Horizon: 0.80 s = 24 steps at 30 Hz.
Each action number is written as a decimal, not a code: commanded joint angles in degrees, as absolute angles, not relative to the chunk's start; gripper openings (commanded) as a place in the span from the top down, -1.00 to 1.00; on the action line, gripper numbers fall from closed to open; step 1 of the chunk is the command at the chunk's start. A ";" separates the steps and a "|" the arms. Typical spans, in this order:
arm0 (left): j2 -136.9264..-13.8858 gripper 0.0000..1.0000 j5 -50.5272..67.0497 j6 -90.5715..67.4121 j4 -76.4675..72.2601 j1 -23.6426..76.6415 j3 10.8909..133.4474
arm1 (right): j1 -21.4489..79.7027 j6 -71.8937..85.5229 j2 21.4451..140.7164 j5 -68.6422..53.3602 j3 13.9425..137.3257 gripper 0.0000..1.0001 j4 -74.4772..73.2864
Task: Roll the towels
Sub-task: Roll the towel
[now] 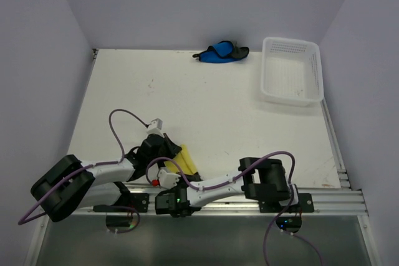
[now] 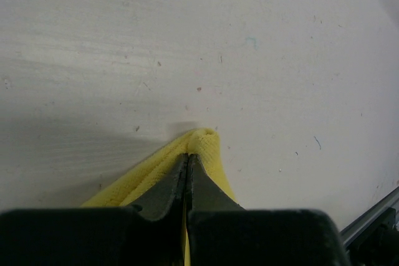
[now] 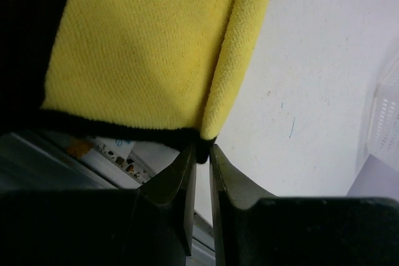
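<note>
Well apart from the white perforated basket (image 1: 292,99), diagonally across the table (image 1: 218,116) toward the arms' side, the yellow towel (image 1: 186,159) is lying as a narrow, gathered strip between the two grippers.

Left gripper (image 2: 187,159): its jaws are pressing fully together on the yellow towel. A rounded fold of cloth is bulging out just past the tips and resting on the table.

Right gripper (image 3: 202,154): its jaws are standing a narrow slit apart. The towel's dark edging (image 3: 112,128) is sitting right at their mouth. By my judgement the hold here is slack rather than firm, though the wrist view is not showing contact clearly.

In that same view the yellow towel is showing one layer lapping over another along a lengthwise seam. I am reading this as a fold or a partial roll, not a finished, tight roll. How many turns it has cannot be told.

Just beside the basket, on its left at the far edge, the blue towel (image 1: 219,52) is lying in a crumpled heap, with neither gripper near it.

Assessment: work on the yellow towel is appearing to be under way and is not yet confirmed complete. The blue towel is showing no sign of rolling and is remaining to be done. The basket is holding nothing that I can see.
</note>
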<state>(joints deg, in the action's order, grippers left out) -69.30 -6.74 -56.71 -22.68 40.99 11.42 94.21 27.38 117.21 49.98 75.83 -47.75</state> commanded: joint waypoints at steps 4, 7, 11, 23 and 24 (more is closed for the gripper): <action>-69.52 1.00 -13.01 -57.74 -25.13 39.99 8.88 | 95.54 28.83 109.34 44.39 74.89 0.58 -44.21; -69.70 1.00 -13.10 -58.18 -26.10 40.08 7.74 | 95.45 29.44 106.10 42.64 73.13 0.48 -41.93; -69.87 1.00 -13.36 -58.45 -26.10 40.17 7.03 | 95.19 31.55 102.66 41.84 70.85 0.18 -40.35; -69.35 1.00 -13.27 -58.54 -26.54 40.52 6.33 | 82.13 38.58 77.62 32.71 52.13 0.54 -22.08; -69.43 1.00 -13.36 -58.54 -26.46 40.60 6.33 | 79.83 39.28 75.00 28.87 49.60 0.55 -19.02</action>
